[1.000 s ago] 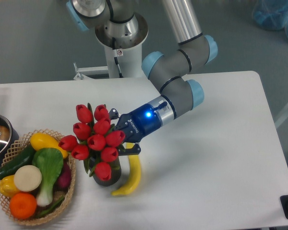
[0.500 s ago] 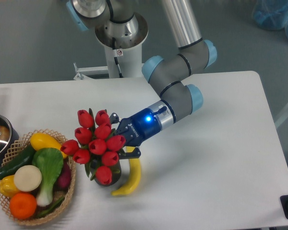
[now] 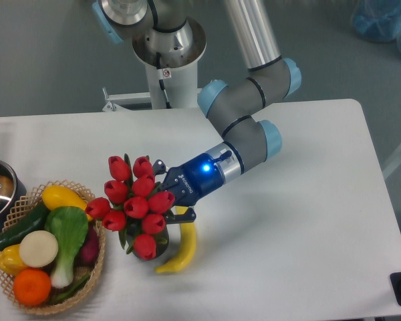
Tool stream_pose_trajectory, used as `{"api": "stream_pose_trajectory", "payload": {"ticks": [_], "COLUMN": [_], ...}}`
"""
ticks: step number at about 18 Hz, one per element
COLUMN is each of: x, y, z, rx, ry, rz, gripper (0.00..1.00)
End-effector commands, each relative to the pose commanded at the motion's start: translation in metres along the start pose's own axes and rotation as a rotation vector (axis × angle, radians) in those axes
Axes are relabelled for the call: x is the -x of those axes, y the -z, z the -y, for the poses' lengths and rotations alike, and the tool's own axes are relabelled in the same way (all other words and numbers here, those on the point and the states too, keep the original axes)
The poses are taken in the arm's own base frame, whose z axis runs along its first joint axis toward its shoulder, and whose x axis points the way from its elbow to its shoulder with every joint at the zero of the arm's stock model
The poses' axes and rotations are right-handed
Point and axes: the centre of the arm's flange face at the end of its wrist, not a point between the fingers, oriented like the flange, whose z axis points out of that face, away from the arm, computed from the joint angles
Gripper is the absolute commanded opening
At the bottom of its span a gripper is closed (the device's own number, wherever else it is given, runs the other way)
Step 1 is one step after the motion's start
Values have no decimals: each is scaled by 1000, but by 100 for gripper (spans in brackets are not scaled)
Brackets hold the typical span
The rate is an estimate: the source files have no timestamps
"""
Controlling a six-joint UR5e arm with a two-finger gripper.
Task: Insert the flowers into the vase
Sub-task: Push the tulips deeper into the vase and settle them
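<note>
White table (image 3: 287, 234), 1 banana (image 3: 182, 249), grey floor (image 3: 47, 60) beyond

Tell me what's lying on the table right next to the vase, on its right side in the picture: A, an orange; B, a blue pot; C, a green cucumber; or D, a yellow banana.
D: a yellow banana lies on the white table just right of the dark vase under the flowers; the other produce sits in the basket to the left.

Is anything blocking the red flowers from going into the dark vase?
Nothing visible does. The flowers sit right over the vase, covering its mouth. The banana lies beside the vase, not over it.
</note>
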Motion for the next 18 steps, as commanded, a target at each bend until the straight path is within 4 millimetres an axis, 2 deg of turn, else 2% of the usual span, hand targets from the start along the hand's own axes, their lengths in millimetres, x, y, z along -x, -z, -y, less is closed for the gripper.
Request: {"api": "stream_pose_trajectory", "payload": {"ticks": [10,15,16,17,18], "x": [1,2,0,1,1], "y": [1,1,1,1,1], "z": [-7,-11,-13,-12,-13], "rx": [0,-2,-2,-2,-2], "ry": [-8,-17,-21,-31,-44], "rz": [2,2,1,2,3], "gripper": [37,41,42,50,55]}}
